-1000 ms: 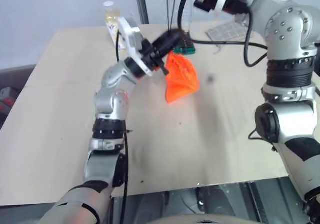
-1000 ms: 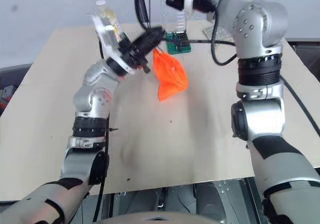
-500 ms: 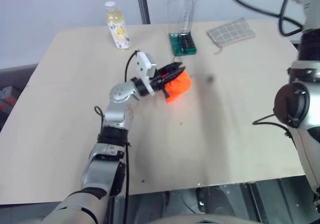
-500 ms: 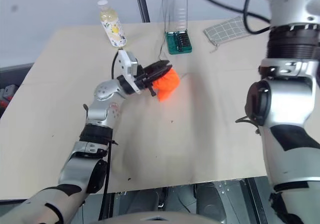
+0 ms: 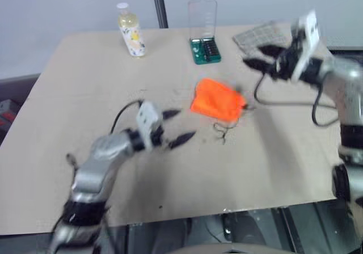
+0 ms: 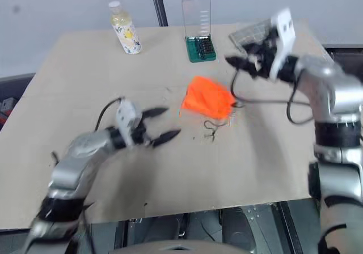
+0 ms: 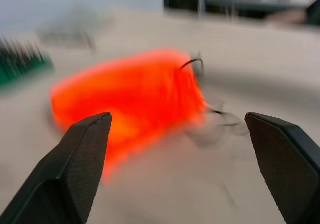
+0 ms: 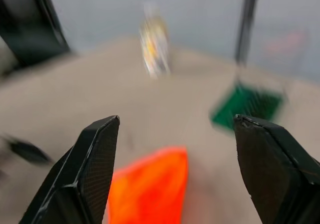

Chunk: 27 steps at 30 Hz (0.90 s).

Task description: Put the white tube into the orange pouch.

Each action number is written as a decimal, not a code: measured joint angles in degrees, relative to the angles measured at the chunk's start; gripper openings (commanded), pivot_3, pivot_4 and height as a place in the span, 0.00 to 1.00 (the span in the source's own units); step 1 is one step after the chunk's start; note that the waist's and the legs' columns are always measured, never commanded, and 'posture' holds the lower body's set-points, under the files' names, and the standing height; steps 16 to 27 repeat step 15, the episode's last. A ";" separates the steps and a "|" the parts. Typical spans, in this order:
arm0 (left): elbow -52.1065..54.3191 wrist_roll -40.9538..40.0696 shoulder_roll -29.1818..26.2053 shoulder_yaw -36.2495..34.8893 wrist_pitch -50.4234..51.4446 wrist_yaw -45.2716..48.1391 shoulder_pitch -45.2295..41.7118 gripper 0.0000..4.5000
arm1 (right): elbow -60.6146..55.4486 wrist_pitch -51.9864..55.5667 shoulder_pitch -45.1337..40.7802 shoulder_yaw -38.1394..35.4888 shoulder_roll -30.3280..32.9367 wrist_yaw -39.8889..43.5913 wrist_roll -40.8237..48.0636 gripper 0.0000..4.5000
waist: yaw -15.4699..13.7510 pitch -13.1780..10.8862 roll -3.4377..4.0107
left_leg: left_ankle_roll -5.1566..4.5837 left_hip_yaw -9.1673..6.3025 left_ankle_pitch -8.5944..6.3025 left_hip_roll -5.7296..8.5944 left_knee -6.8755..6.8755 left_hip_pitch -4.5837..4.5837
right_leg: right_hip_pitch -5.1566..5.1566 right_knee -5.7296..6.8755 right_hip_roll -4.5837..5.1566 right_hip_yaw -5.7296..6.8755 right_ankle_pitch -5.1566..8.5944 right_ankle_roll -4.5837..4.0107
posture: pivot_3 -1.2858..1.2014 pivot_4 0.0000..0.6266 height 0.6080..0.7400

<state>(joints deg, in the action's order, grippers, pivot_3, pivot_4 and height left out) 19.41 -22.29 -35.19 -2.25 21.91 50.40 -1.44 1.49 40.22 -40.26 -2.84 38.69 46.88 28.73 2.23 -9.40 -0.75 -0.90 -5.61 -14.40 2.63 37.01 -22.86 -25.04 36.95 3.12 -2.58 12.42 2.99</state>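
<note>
The orange pouch [image 5: 217, 100] lies on the table near its middle, and its dark cord [image 5: 222, 132] trails toward the front edge. My left gripper [image 5: 180, 126] hovers open a short way to the pouch's near left, pointing at it with nothing between its fingers. In the left wrist view the pouch [image 7: 130, 99] lies just beyond the spread fingers [image 7: 80, 164]. My right gripper [image 5: 255, 58] is open above the table, beyond and to the right of the pouch, and it is empty. The white tube is hidden.
A yellowish bottle [image 5: 131, 36] stands at the back left. A green bit set with a clear lid [image 5: 205, 49] stands at the back centre. A grey checked cloth [image 5: 261, 34] lies behind the right gripper. Bare tabletop [image 5: 238, 169] stretches in front of the pouch.
My left gripper lowered the pouch, let go, opened and drew back to the near left. The pouch now rests on the table. My right arm swung down beside it and opened.
</note>
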 measured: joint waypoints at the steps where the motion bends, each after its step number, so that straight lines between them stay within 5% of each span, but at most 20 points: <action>1: 0.11 0.84 -1.09 -0.85 0.01 -0.14 3.67 0.99 | 0.08 -1.14 3.54 0.46 0.66 0.90 -1.05 0.81 | -0.08 -0.05 0.08 | 0.00 0.05 0.00 0.01 0.02 -0.01 | -0.01 0.00 0.01 -0.04 0.00 0.00 | 0.52 0.24 1.00; 7: 1.81 3.12 -1.25 -12.66 -4.78 -5.19 21.01 0.99 | 3.59 -18.46 21.23 1.71 6.05 9.75 -7.90 0.81 | -0.74 -0.10 0.16 | -0.18 0.08 -0.09 -0.06 0.21 0.68 | 0.86 -0.18 0.00 0.06 0.01 0.01 | 0.52 0.24 1.00; 13: 5.10 1.26 2.18 -17.94 -4.40 -9.58 25.60 0.99 | 7.70 -29.46 29.73 -0.29 7.49 15.91 -9.26 0.81 | -1.30 -0.15 0.12 | -0.20 0.18 -0.10 -0.24 0.38 1.23 | 1.52 -0.19 -0.11 0.09 0.29 0.07 | 0.52 0.24 1.00; 27: 6.02 1.10 2.38 -18.49 -4.36 -10.34 26.25 0.99 | 8.59 -30.59 30.74 -2.20 8.13 17.66 -8.36 0.81 | -1.38 -0.14 0.12 | -0.20 0.21 -0.10 -0.28 0.38 1.24 | 1.52 -0.19 -0.15 0.08 0.24 0.03 | 0.52 0.24 1.00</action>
